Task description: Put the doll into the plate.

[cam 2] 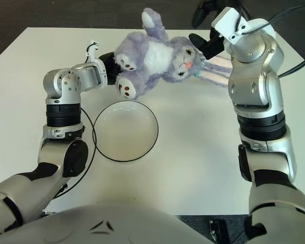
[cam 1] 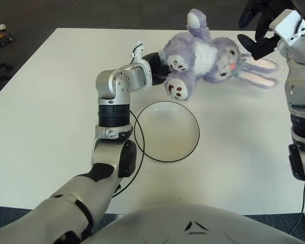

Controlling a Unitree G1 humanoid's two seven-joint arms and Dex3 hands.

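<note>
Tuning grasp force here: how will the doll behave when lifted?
The doll looks plush, so it is probably soft and light. Its long ears and legs splay loosely, so they would likely droop. The left hand is at its leg; fur may slip.

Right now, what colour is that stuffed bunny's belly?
White, set against lavender-purple fur on the plush bunny; clearest in the left eye view.

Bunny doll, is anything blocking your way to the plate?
Nothing visible does. The bunny doll is just beyond the plate, with bare table between its feet and the rim. The left robot hand is at its leg side; the right robot hand is open near its head.
</note>
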